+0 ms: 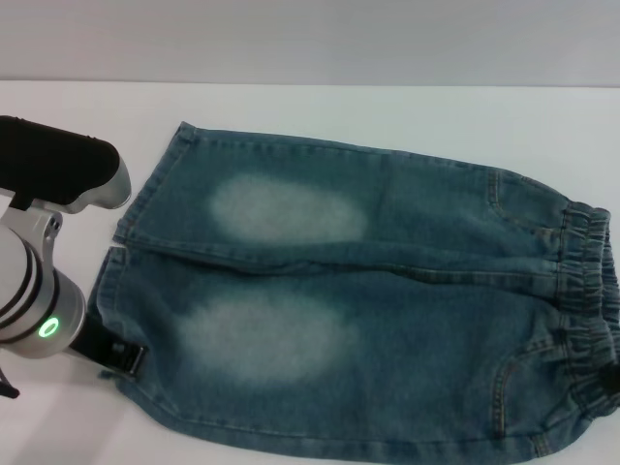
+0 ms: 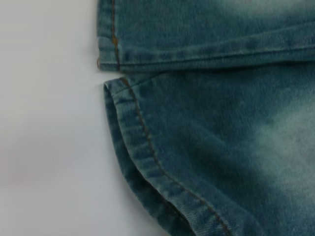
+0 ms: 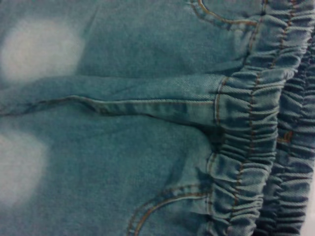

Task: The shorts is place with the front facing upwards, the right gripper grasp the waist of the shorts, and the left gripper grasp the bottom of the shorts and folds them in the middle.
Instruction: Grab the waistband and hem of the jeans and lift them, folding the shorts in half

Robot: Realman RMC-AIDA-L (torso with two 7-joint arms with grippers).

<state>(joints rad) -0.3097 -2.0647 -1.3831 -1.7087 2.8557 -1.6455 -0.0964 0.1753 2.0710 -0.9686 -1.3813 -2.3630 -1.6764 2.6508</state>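
Observation:
The blue-green denim shorts (image 1: 368, 291) lie flat and face up on the white table, with two pale oval patches. The gathered waist (image 1: 586, 291) is at the right and the bottom leg hems (image 1: 121, 262) are at the left. My left gripper (image 1: 121, 356), on its silver arm with a green light, is at the near leg's hem. The left wrist view shows both hems (image 2: 142, 162) with the slit between them. My right gripper (image 1: 610, 381) shows only as a black bit at the waist's near end. The right wrist view looks down on the waistband (image 3: 251, 137) and orange-stitched pockets.
The white table (image 1: 387, 107) extends behind and left of the shorts. The shorts' near edge runs close to the bottom of the head view. A grey wall lies behind the table's far edge.

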